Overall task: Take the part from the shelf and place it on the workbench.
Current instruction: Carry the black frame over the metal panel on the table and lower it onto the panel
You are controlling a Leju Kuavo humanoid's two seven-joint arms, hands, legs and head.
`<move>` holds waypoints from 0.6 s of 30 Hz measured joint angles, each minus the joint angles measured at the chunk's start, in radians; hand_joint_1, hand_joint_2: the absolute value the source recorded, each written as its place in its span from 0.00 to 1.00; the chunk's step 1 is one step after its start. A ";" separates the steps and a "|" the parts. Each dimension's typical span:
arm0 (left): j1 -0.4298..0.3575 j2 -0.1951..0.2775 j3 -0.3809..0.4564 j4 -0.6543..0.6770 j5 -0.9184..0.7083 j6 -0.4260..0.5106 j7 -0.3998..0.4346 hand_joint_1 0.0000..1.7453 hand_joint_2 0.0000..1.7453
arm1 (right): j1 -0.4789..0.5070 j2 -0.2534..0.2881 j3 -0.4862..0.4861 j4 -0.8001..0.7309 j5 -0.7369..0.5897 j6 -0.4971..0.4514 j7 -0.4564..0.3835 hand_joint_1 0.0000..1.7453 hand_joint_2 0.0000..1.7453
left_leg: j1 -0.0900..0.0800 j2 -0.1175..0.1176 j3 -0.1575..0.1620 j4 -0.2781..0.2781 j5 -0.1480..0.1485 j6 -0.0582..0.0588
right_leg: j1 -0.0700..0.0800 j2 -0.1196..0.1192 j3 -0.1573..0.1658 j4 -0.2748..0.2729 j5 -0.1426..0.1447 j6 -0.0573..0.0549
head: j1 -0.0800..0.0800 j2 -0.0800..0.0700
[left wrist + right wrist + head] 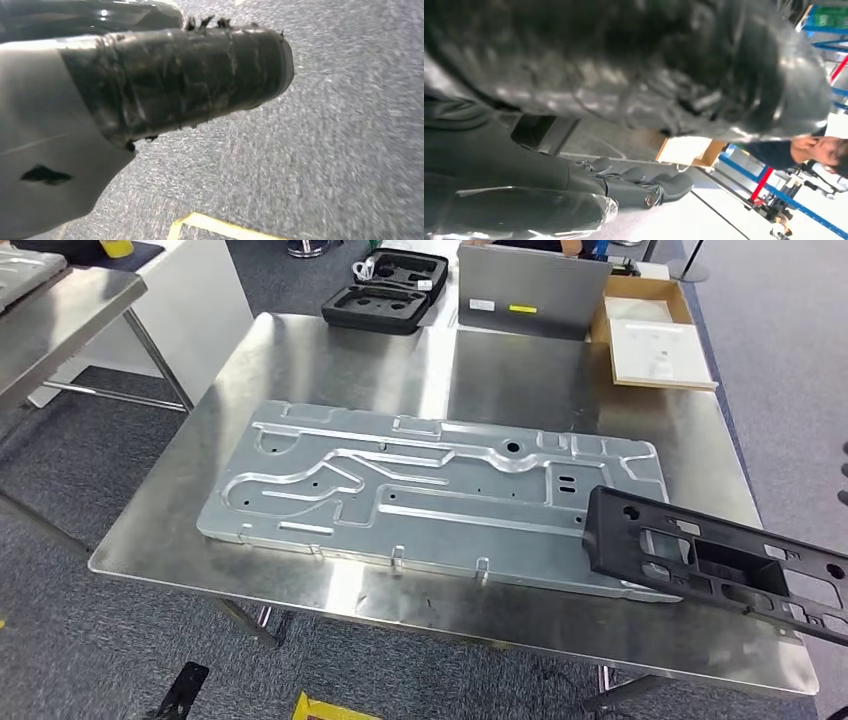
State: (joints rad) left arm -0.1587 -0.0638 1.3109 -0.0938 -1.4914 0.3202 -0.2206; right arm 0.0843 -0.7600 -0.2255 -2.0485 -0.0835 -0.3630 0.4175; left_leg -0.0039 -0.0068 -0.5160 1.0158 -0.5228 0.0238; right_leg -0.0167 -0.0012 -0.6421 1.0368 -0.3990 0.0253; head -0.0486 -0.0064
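The part (715,560) is a long black plastic frame with rectangular cutouts and a few small round holes, coming in from the right edge of the head view. Its near end sits over the right end of the big panel (420,490), tilted a bit; can't tell if it's actually touching the panel or just above it. Its far end runs out of frame at the right, toward where the right arm would be.

In the right wrist view the right hand (634,70) is a blurry dark mass wrapped in glossy film, with dark fingers (639,187) showing further down. It's right up against something dark, but honestly I can't tell whether it's clamped on the part or not.

The left hand (150,90) hangs over grey carpet (325,150), thumb wrapped in dark tape; its fingers aren't clear enough to say if they're apart or together.

The panel is stamped silver sheet metal with raised channels, lying flat on the steel counter (330,360). Beyond it there's an open black case (385,290), an upright grey sheet (530,290) and a cardboard box (655,335).
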 joint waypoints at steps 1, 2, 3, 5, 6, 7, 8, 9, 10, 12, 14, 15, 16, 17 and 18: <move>0.001 0.000 0.003 0.000 -0.001 0.002 0.002 0.00 0.00 | 0.005 0.001 -0.005 -0.008 -0.007 -0.008 0.000 0.00 0.00 | 0.002 0.002 -0.003 -0.005 0.011 0.006 | -0.002 0.001 -0.004 0.001 -0.002 0.005 | 0.000 0.000; 0.001 0.000 0.006 0.000 -0.002 0.003 0.004 0.00 0.00 | 0.009 0.003 -0.010 -0.014 -0.011 -0.017 0.000 0.00 0.00 | 0.004 0.004 -0.009 -0.011 0.023 0.013 | -0.002 0.002 -0.012 0.011 -0.018 0.009 | 0.001 0.000; 0.001 0.000 0.009 0.000 -0.004 0.005 0.007 0.00 0.00 | 0.013 0.005 -0.016 -0.021 -0.014 -0.030 0.000 0.00 0.00 | 0.006 0.007 -0.017 -0.016 0.037 0.021 | -0.002 0.003 -0.025 0.042 -0.052 0.013 | 0.002 0.000; 0.001 -0.001 0.013 0.000 -0.007 0.009 0.010 0.00 0.00 | 0.023 0.014 -0.029 -0.036 -0.016 -0.069 0.000 0.00 0.00 | 0.006 0.010 -0.038 -0.018 0.056 0.030 | -0.003 0.003 -0.059 0.158 -0.150 0.017 | 0.005 0.000; 0.001 -0.001 0.014 0.000 -0.007 0.011 0.011 0.00 0.00 | 0.029 0.021 -0.035 -0.045 -0.017 -0.094 -0.003 0.00 0.00 | 0.006 0.011 -0.051 -0.016 0.064 0.031 | -0.003 0.003 -0.070 0.220 -0.185 0.020 | 0.006 0.000; 0.002 -0.001 0.016 0.000 -0.008 0.012 0.010 0.00 0.00 | 0.035 0.029 -0.042 -0.055 -0.024 -0.121 -0.010 0.00 0.00 | 0.005 0.011 -0.064 -0.013 0.072 0.030 | -0.003 0.003 -0.069 0.256 -0.196 0.022 | 0.006 0.000; 0.002 -0.001 0.017 0.000 -0.008 0.014 0.009 0.00 0.00 | 0.040 0.038 -0.049 -0.067 -0.040 -0.146 -0.023 0.00 0.00 | 0.005 0.012 -0.077 -0.009 0.078 0.029 | -0.004 0.002 -0.050 0.256 -0.187 0.023 | 0.006 0.000; 0.002 -0.001 0.018 0.000 -0.008 0.015 0.007 0.00 0.00 | 0.044 0.047 -0.056 -0.081 -0.067 -0.168 -0.043 0.00 0.00 | 0.005 0.012 -0.090 -0.003 0.083 0.027 | -0.004 0.002 -0.014 0.219 -0.164 0.023 | 0.006 0.000; 0.002 -0.002 0.020 0.000 -0.008 0.015 0.004 0.00 0.00 | 0.047 0.055 -0.064 -0.095 -0.101 -0.188 -0.067 0.00 0.00 | 0.005 0.012 -0.101 0.005 0.087 0.024 | -0.006 0.002 0.036 0.153 -0.142 0.023 | 0.006 0.000; 0.001 -0.003 0.022 0.000 -0.008 0.015 -0.001 0.00 0.00 | 0.054 0.074 -0.082 -0.125 -0.155 -0.228 -0.125 0.00 0.00 | 0.004 0.010 -0.116 0.019 0.093 0.015 | -0.002 0.003 0.116 0.034 -0.127 0.016 | 0.005 0.000; 0.001 -0.004 0.024 0.000 -0.009 0.016 -0.004 0.00 0.00 | 0.062 0.094 -0.105 -0.154 -0.184 -0.266 -0.174 0.00 0.00 | 0.002 0.008 -0.120 0.025 0.102 0.003 | 0.004 0.004 0.130 -0.004 -0.131 0.001 | 0.004 0.000; 0.002 -0.004 0.025 0.000 -0.009 0.016 -0.004 0.00 0.00 | 0.067 0.104 -0.116 -0.168 -0.200 -0.279 -0.192 0.00 0.00 | 0.002 0.007 -0.121 0.024 0.107 -0.003 | 0.004 0.004 0.124 -0.005 -0.124 -0.007 | 0.004 0.000; 0.003 -0.004 0.025 0.000 -0.009 0.017 -0.004 0.00 0.00 | 0.069 0.114 -0.126 -0.181 -0.221 -0.288 -0.209 0.00 0.00 | 0.003 0.007 -0.124 0.026 0.107 -0.010 | 0.002 0.003 0.117 -0.008 -0.119 -0.015 | 0.005 0.000; 0.003 -0.004 0.026 0.000 -0.009 0.017 -0.004 0.00 0.00 | 0.074 0.125 -0.134 -0.193 -0.248 -0.294 -0.223 0.00 0.00 | 0.004 0.006 -0.132 0.036 0.092 -0.017 | 0.000 0.003 0.110 -0.009 -0.110 -0.023 | 0.004 0.000; 0.004 -0.005 0.027 0.000 -0.008 0.017 -0.004 0.00 0.00 | 0.079 0.135 -0.145 -0.206 -0.277 -0.299 -0.239 0.00 0.00 | 0.005 0.006 -0.143 0.063 0.058 -0.023 | -0.002 0.003 0.099 -0.011 -0.100 -0.031 | 0.002 0.000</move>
State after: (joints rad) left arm -0.1545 -0.0686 1.3377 -0.0938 -1.4999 0.3376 -0.2251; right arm 0.1630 -0.6246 -0.3701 -2.2542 -0.3609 -0.6617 0.1788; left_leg 0.0014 -0.0011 -0.6591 1.0789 -0.4650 0.0004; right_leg -0.0184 0.0014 -0.5427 1.0260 -0.4994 -0.0053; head -0.0465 -0.0065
